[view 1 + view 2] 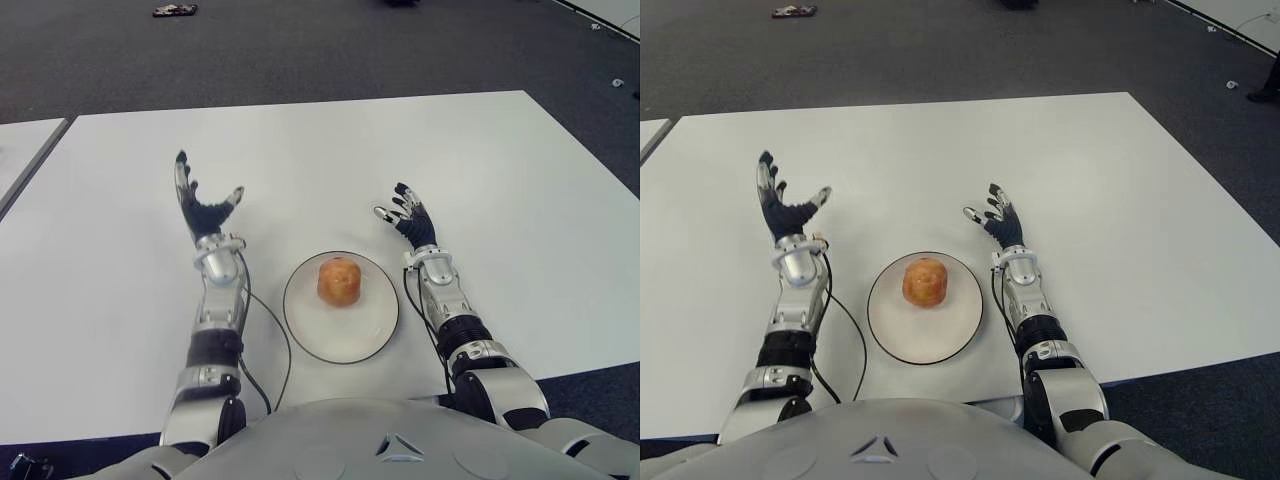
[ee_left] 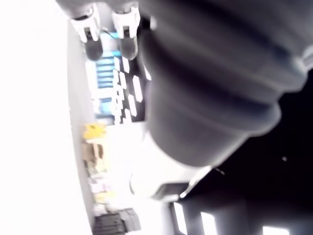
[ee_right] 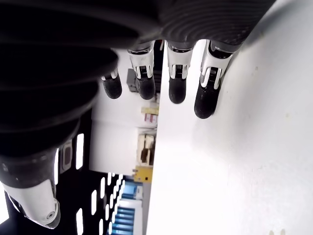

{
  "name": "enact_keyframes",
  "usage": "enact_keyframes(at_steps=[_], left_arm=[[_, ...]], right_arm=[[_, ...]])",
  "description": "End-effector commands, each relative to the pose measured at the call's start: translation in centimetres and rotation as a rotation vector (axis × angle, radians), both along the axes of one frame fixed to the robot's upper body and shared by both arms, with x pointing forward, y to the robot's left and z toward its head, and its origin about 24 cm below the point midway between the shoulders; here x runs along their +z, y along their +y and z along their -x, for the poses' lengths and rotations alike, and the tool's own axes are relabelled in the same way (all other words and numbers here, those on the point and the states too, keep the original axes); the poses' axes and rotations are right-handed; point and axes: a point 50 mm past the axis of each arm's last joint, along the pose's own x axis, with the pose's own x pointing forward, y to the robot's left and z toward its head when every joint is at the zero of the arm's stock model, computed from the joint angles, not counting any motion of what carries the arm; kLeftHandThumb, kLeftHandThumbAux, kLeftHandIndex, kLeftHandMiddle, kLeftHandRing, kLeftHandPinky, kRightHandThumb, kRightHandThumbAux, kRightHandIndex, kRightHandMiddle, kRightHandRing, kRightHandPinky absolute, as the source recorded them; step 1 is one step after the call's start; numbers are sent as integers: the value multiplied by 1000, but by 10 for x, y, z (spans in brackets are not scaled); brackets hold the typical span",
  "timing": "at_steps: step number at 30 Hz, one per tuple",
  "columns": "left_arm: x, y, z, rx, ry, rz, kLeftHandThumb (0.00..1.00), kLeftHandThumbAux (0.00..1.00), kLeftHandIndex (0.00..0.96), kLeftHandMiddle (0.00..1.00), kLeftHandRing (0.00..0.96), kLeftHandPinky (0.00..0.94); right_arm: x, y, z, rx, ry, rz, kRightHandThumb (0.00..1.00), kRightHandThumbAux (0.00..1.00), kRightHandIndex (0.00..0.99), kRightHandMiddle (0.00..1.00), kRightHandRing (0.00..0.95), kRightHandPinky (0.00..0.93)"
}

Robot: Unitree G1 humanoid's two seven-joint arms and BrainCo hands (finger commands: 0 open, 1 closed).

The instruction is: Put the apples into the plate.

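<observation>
Bright, even light w/ soft shadows; left wrist view blurred, overexposed.

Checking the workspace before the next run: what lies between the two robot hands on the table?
In the eye views, the plate with one apple sits between the open left robot hand and right robot hand, slightly nearer the robot; otherwise bare table.

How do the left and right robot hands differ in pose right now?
The left robot hand shows left of the round white plate, fingers spread wide and extended. The right robot hand shows on the plate's right, fingers closer together and slightly curled. Both are open, holding nothing.
</observation>
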Motion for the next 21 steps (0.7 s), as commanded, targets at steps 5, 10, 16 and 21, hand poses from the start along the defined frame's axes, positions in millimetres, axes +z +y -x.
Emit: enact_keyframes(at_steps=[5,10,16,21], left_arm=[[-20,-3,7,-10,78,30,92,698,60,100,93,106],[-31,-1,10,-51,139,32,71,701,72,100,92,95],[-35,0,11,-101,183,2,37,725,90,103,92,88],[-37,2,16,-167,235,-38,23,742,108,109,94,83]], right_arm=[[-21,4,14,20,112,4,116,663,24,86,88,106],[-20,5,14,24,111,-1,120,666,21,76,80,100],[-20,5,14,24,112,-4,127,669,19,71,77,100],[-21,5,14,19,114,-5,126,670,21,76,81,112]])
